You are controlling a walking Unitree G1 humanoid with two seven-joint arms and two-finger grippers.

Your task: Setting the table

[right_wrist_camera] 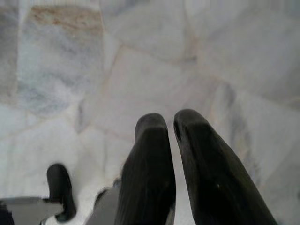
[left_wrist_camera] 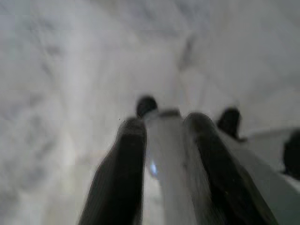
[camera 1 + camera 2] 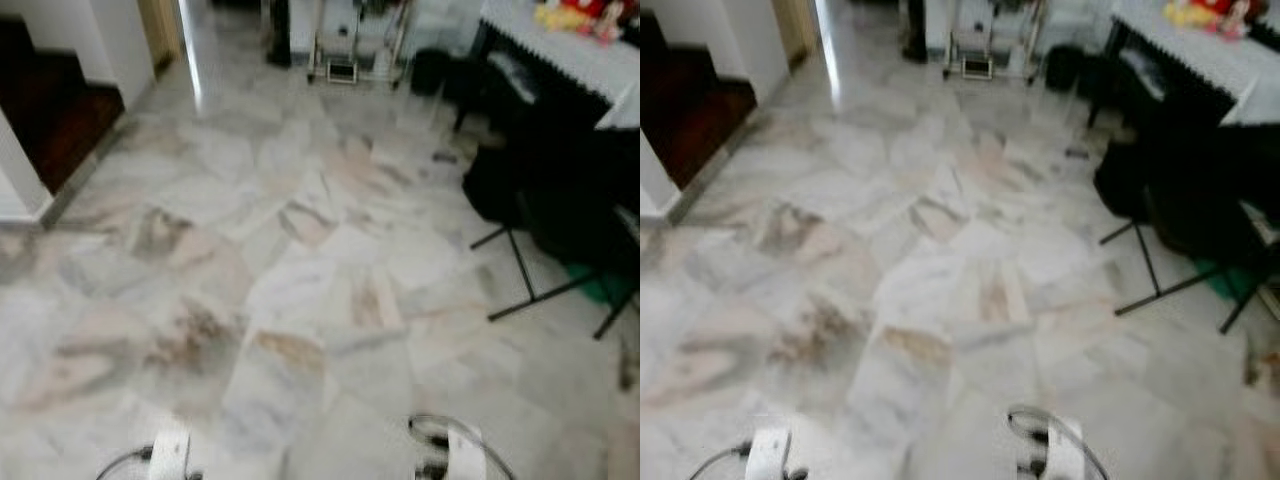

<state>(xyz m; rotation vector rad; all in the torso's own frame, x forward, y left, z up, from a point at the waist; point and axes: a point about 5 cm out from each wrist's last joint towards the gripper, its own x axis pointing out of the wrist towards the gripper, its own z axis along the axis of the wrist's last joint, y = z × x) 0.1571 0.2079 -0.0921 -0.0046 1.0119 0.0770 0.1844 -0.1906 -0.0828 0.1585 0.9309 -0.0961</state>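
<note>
The left gripper (image 2: pixel 161 136) hangs low over the floor and it's holding nothing; the pale, smooth rod-like thing (image 2: pixel 164 159) that runs up between the two black fingers (image 2: pixel 119 178) is part of the gripper itself. The right gripper (image 1: pixel 164 124) also points down at the floor, with its fingers (image 1: pixel 150 178) pretty much together, just a thin slit between the tips and nothing in them.

From the head camera the two white arms poke in at the bottom edge, left arm (image 3: pixel 170 455) and right arm (image 3: pixel 462 450), each with a loop of cable beside it.

Out from there it's a big open stretch of marble floor (image 3: pixel 300 280), white and grey tiles with brownish patches, and lots of room straight ahead. On the left, a white wall corner (image 3: pixel 20 180) juts in next to a dark wooden step area (image 3: pixel 60 120). On the right edge there's a dark desk (image 3: pixel 570 110) with a white lace cloth (image 3: pixel 570 50) and some red and yellow stuff (image 3: pixel 580 14) on top, all blurred. Thin black legs of a stand (image 3: pixel 525 270) splay out onto the floor below it, and something green (image 3: pixel 600 285) sits behind them. Far ahead, a small metal cart (image 3: pixel 345 45) stands against the back wall.
</note>
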